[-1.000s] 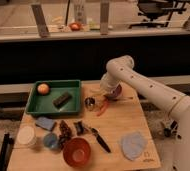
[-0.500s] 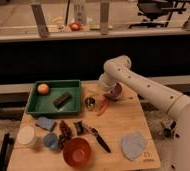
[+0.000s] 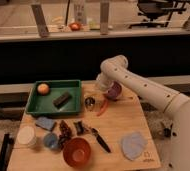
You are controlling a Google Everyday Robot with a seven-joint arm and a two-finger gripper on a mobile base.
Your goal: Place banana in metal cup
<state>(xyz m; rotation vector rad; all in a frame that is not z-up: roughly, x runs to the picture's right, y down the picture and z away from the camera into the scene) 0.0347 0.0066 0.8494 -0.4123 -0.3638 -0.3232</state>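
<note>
The metal cup (image 3: pixel 89 102) is small and shiny and stands on the wooden table just right of the green tray. My gripper (image 3: pixel 101 92) hangs at the end of the white arm (image 3: pixel 138 85). It is over the left rim of the purple bowl (image 3: pixel 114 93) and a little up and right of the cup. No banana shows; the arm's end hides whatever is at the gripper and part of the bowl. A thin red chili-like object (image 3: pixel 103 106) lies between the cup and the bowl.
The green tray (image 3: pixel 38 107) holds an orange (image 3: pixel 43 88) and a dark block (image 3: pixel 62 98). Near the front are a red bowl (image 3: pixel 77 151), a blue-grey cup (image 3: pixel 50 141), a white container (image 3: pixel 26 135), a black tool (image 3: pixel 100 140) and two cloths (image 3: pixel 133 145).
The arm's end has shifted slightly left, from over the purple bowl toward the metal cup. Nothing on the table has moved.
</note>
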